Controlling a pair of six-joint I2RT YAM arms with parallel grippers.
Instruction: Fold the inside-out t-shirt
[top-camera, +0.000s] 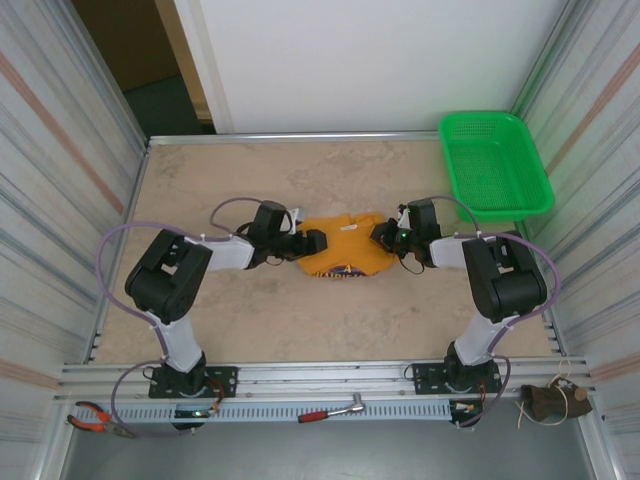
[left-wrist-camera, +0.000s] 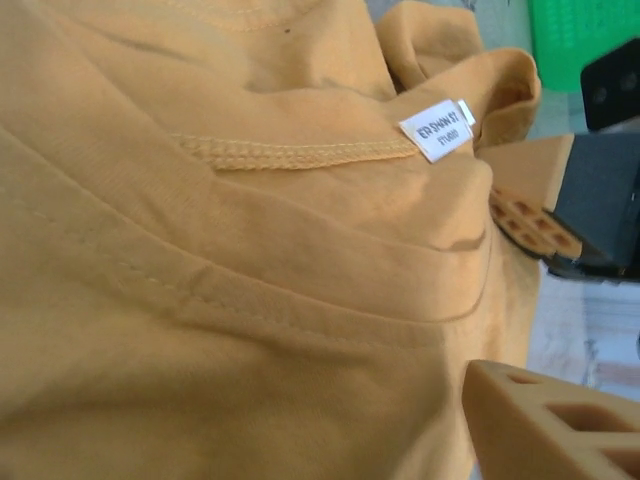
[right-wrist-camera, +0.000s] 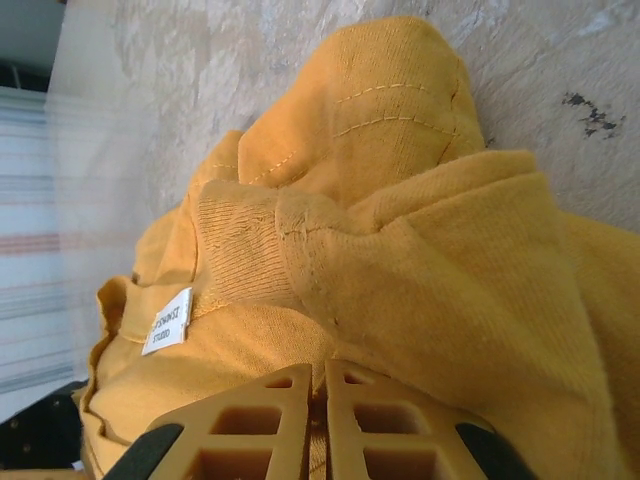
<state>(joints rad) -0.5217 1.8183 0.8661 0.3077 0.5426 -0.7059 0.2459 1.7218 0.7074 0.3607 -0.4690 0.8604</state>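
T-shirt (top-camera: 343, 250) crumpled on table (top-camera: 230, 180); label (left-wrist-camera: 437, 129) out

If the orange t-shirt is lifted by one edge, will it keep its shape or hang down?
Likely floppy: the t-shirt lies bunched in soft folds, so it should drape. Probably light, as the knit looks thin. It seems unlikely to slip, since the cotton-like surface looks matte.
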